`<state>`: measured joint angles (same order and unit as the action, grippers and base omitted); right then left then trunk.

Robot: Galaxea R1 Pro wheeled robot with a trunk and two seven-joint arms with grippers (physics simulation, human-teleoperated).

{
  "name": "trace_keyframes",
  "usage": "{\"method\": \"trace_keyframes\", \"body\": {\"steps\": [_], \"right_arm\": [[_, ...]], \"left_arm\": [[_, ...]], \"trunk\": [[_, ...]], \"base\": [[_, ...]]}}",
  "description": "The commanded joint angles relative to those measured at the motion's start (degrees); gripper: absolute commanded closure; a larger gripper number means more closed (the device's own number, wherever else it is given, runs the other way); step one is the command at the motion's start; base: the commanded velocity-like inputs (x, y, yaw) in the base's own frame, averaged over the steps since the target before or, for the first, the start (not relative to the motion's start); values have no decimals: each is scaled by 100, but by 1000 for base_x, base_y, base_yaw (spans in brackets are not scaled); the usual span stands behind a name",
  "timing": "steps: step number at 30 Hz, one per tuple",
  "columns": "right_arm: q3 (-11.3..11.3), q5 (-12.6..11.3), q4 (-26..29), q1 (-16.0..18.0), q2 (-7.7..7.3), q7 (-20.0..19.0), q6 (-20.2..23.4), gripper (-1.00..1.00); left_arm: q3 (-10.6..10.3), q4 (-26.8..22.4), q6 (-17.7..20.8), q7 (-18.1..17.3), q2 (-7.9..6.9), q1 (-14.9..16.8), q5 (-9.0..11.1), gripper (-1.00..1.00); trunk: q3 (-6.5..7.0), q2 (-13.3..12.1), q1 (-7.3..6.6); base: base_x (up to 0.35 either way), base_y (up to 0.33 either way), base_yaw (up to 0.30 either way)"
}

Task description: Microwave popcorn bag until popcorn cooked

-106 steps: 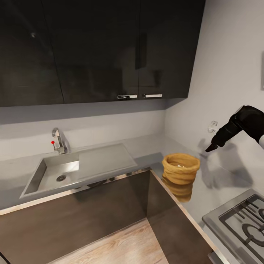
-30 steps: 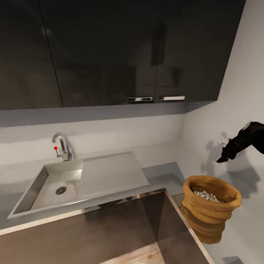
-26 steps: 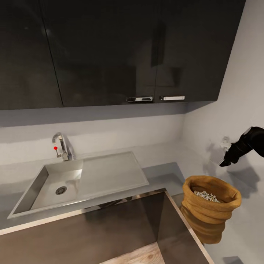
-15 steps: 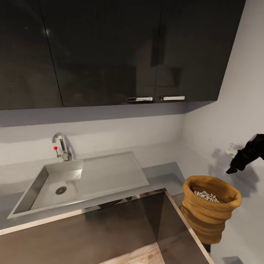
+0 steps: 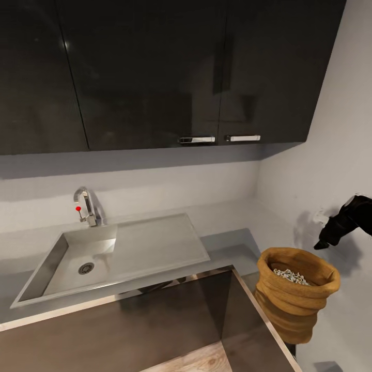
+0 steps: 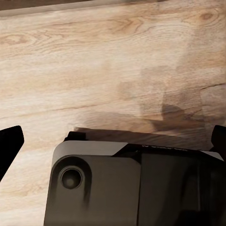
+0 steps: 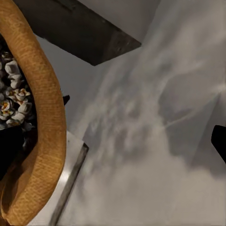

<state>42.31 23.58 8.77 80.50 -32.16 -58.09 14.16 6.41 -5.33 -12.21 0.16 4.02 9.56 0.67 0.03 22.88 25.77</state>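
The popcorn bag (image 5: 295, 297), a tan sack with a thick rolled rim, stands upright on the grey countertop (image 5: 230, 243) near its inner corner edge. Whitish popcorn (image 5: 290, 276) lies in its mouth. My right gripper (image 5: 321, 244) hangs just above and behind the bag's far rim, by the wall. In the right wrist view the gripper (image 7: 114, 146) is open wide, with the bag rim (image 7: 44, 141) and popcorn (image 7: 12, 108) beside one finger and countertop (image 7: 141, 188) under the gap. My left gripper (image 6: 113, 141) is open over the wood floor. The microwave is out of view.
A steel sink (image 5: 77, 258) with a tap (image 5: 88, 206) and a draining board sits at the left. Dark upper cabinets (image 5: 155, 77) hang over the counter. The white wall (image 5: 330, 155) with a socket (image 5: 320, 214) is close behind my right gripper. Dark cabinet fronts (image 5: 155, 320) fall below the counter edge.
My right gripper has come down toward the bag's rim, swinging slightly right and then back. The bag has stayed put, and the view has held still over the last second.
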Motion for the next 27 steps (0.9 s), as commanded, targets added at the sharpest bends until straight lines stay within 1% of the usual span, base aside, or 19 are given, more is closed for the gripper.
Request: {"method": "trace_keyframes", "body": {"steps": [1, 3, 4, 6, 7, 8, 11, 13, 22, 25, 27], "right_arm": [[-47, 34, 18, -83, 3, 35, 69, -100], [-56, 35, 35, -345, 11, 190, 87, -100], [-74, 30, 39, -418, 10, 235, 90, -100], [-179, 5, 39, -503, -1, 283, 88, -100], [-277, -7, 38, -536, -5, 299, 89, -100], [-338, -12, 34, -553, -10, 309, 97, -100], [-392, -16, 30, -573, -44, 322, 101, -100], [-403, -18, 29, -577, -71, 324, 92, -100], [-425, -33, 28, -587, -295, 346, 49, -100], [-427, -41, 28, -629, -312, 357, 22, -100], [-433, -95, 28, -657, -305, 359, -1, -100]], "left_arm": [[27, 6, -18, 2, 2, 2, 5, -100], [27, 6, -18, 2, 2, 2, 5, -100], [27, 6, -18, 2, 2, 2, 6, -100], [27, 6, -18, 2, 2, 2, 5, -100], [22, 6, -18, 2, 2, 2, 4, -100], [23, 6, -18, 2, 2, 2, 5, -100], [25, 6, -18, 2, 2, 2, 5, -100], [26, 6, -18, 3, 2, 2, 4, -100], [27, 6, -18, 2, 2, 2, 5, -100], [27, 6, -18, 2, 2, 2, 6, -100], [27, 6, -18, 3, 2, 2, 5, -100]], "trunk": [[-2, 4, 2], [-2, 4, 2], [-2, 4, 2], [-2, 4, 2], [-2, 4, 2], [-2, 4, 2], [-2, 4, 2], [-2, 4, 2], [-2, 4, 2], [-2, 4, 2], [-2, 4, 2]], "base": [[0, 0, 0], [0, 0, 0], [0, 0, 0], [0, 0, 0], [0, 0, 0], [0, 0, 0], [0, 0, 0], [0, 0, 0], [0, 0, 0], [0, 0, 0], [0, 0, 0]]}}
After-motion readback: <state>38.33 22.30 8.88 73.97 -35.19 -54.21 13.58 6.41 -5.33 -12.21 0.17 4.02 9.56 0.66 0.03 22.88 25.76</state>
